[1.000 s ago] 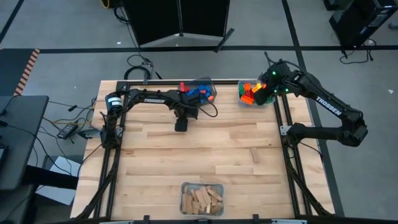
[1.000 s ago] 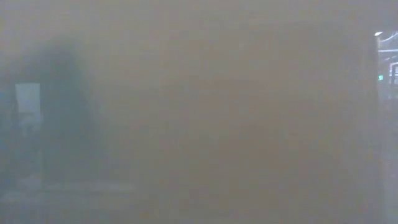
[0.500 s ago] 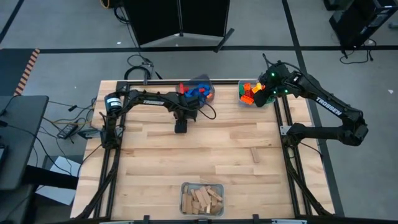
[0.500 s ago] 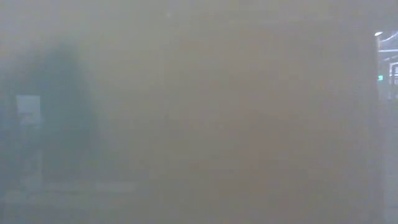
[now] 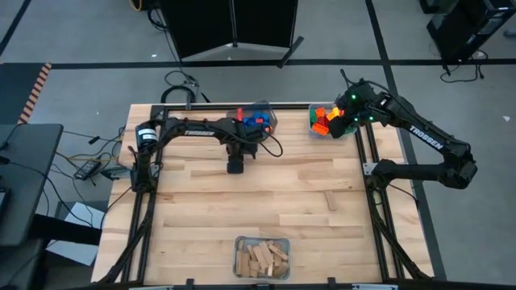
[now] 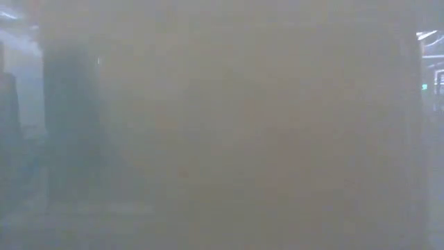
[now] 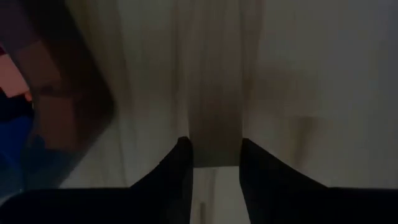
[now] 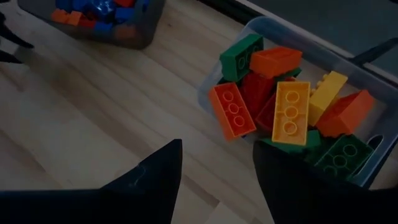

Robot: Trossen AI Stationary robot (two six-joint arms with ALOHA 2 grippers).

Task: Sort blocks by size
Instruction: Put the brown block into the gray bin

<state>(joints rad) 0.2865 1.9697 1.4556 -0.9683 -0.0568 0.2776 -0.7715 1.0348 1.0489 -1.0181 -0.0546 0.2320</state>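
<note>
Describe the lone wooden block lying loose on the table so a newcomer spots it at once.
Start at the wooden table and look to its right half, between the bin of large coloured bricks at the far edge and the bin of wooden blocks at the near edge. The lone wooden block lies there on bare wood, the only piece lying loose on the table.

The table (image 5: 201, 209) is showing pale butcher-block wood in long strips, smooth and faintly satin. The studded bricks (image 8: 291, 112) are looking like glossy moulded plastic, catching soft highlights. The bin (image 8: 348, 62) holding them is looking like clear, smooth plastic. The tan blocks (image 5: 262, 258) are showing bare matt wood. The right hand (image 8: 217, 180) is showing dull, matt black fingers (image 8: 155, 180).
</note>
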